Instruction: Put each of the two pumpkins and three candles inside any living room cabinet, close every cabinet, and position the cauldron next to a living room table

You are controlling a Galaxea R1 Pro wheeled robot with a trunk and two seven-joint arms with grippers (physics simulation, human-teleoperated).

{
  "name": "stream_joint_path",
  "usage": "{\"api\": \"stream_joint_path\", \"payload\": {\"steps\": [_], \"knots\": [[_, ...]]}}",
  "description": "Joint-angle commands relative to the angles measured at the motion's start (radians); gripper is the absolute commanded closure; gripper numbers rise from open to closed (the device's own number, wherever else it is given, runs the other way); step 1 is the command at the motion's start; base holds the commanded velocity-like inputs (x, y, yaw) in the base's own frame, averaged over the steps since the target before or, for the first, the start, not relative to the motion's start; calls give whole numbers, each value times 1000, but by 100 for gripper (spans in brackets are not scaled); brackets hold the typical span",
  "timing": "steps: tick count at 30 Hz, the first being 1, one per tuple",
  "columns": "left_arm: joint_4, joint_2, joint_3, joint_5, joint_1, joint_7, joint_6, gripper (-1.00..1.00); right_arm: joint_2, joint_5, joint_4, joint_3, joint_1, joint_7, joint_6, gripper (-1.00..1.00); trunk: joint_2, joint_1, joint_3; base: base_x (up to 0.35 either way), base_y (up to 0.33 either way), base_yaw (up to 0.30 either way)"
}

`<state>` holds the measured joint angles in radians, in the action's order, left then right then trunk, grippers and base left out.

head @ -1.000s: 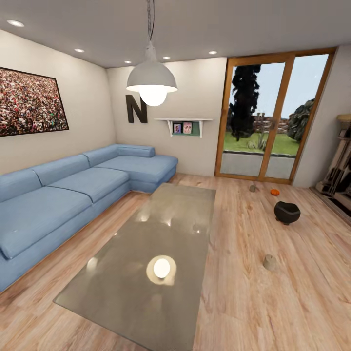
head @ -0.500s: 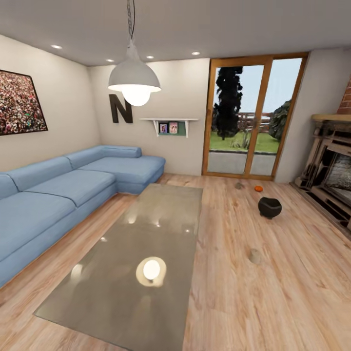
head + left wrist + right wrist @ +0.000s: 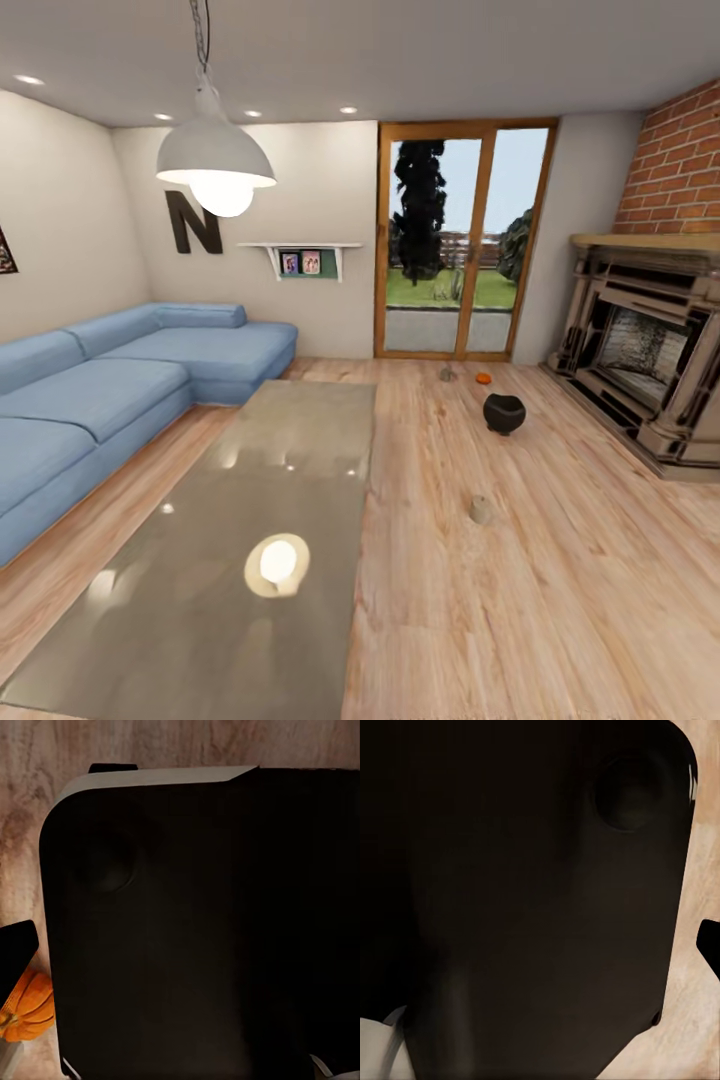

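On the wooden floor towards the glass door sits the black cauldron (image 3: 504, 413). Beyond it lie one orange pumpkin (image 3: 484, 378) and a grey-beige candle (image 3: 447, 375). A second candle (image 3: 481, 510) stands nearer, just right of the glass-topped coffee table (image 3: 300, 470). In the left wrist view another pumpkin (image 3: 27, 1009) lies on the floor beside my dark base (image 3: 195, 930), partly covered by a black part. The cabinet is out of view.
A blue corner sofa (image 3: 90, 400) runs along the left wall. A stone fireplace (image 3: 640, 350) under red brick stands at the right. A pendant lamp (image 3: 215, 160) hangs over the table. Open wood floor lies between table and fireplace.
The head view has swung to the right: sofa, table and floor items slid left in the picture, and the fireplace came fully into view. The things themselves have not moved.
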<state>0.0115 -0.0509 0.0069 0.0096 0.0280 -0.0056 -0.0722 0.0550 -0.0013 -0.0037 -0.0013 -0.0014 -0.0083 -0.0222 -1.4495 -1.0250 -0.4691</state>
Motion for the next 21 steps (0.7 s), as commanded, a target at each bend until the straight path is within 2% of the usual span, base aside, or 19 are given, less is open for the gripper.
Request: {"api": "stream_joint_path", "payload": {"steps": [1,21], "knots": [[-1,0,1,1,1,-1,-3,-100,0,0,0,0,0,-1,-2,-100,0,0,-1,0,0,-288],[1,7,-3,-7,1,5,-6,-100,-1,-1,0,-2,0,-1,-5,-100,0,0,-1,0,0,-290]]}}
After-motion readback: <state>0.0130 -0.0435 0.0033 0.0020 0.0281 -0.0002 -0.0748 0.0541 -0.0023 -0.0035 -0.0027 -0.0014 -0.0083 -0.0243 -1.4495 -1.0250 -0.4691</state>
